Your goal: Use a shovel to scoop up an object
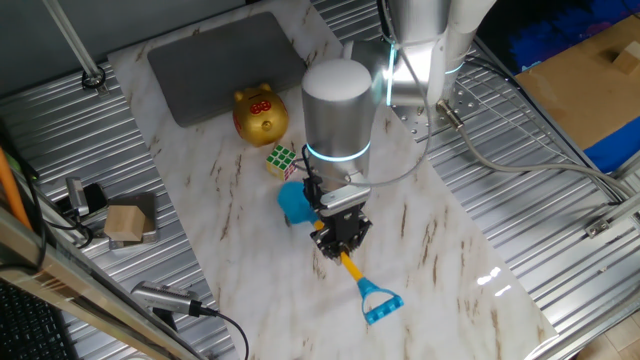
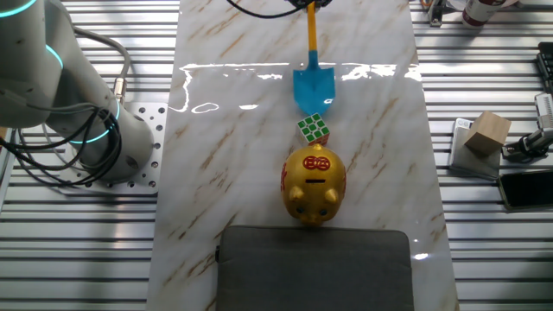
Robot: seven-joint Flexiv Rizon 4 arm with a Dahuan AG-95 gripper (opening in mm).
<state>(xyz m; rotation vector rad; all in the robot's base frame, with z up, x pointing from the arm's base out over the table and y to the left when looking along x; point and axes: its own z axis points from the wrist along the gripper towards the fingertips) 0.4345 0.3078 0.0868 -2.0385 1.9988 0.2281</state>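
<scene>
The shovel is held up above the marble table with its light-blue blade point(image 1: 295, 203) pointing at the puzzle cube point(image 1: 282, 159). My gripper point(image 1: 340, 240) is shut on the yellow shaft, between the blade and the blue D-loop point(image 1: 382, 300). In the other fixed view the blade point(image 2: 311, 86) has its tip right at the cube point(image 2: 314, 128), touching or nearly so. The cube rests on the table against the golden pig bank point(image 2: 314, 183). In that view only the gripper's tip shows, at the top edge, above the shaft point(image 2: 311, 34).
The golden pig bank point(image 1: 260, 115) stands just behind the cube. A grey mat point(image 1: 225, 60) lies beyond the pig. A tan wooden block point(image 1: 127, 223) sits off the marble on the metal slats, among cables and clamps. The arm's base point(image 2: 52, 95) stands beside the table.
</scene>
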